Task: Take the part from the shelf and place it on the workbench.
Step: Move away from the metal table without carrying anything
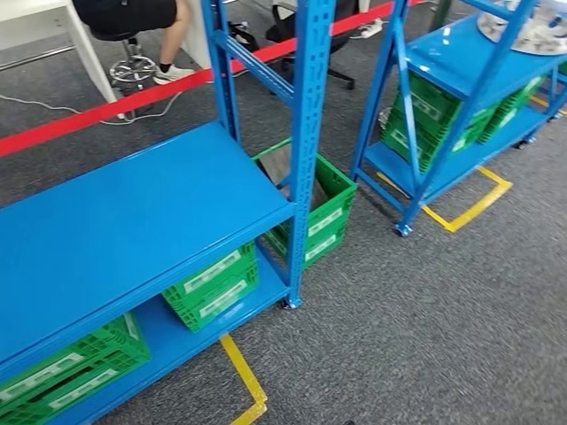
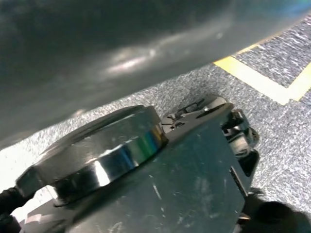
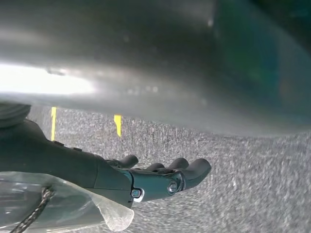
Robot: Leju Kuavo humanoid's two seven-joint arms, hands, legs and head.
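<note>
- Part: I cannot pick it out for certain. The likeliest candidate is a pale, crumpled-looking bundle on the upper board of the far rack, well away from both hands.
- The near rack has a bare blue upper board. Green crates sit on its bottom board, and another crate stands behind its upright post. What the crates hold is hidden.
- The right hand hangs low over grey carpet. Its fingers are stretched out straight and hold nothing.
- The left hand is a dark bulk seen from behind. I cannot tell whether its fingers are spread or curled, or whether they hold anything.
- Risk: with two similar racks side by side, the robot could approach the wrong one and reach onto a board that has no part on it.
- Risk: the upright post and the far rack's slanted brace stand close to the path between the racks. An arm swung up too early could catch on them.
- Risk: if the bundle is loose wrapping, fingers closing on it may grab film rather than the part.
- The head view gives the layout, including the racks, the yellow floor tape and a seated person behind red tape. The wrist views give the hands, the carpet beneath them with some yellow tape, and a large dark, shiny surface across the top.
</note>
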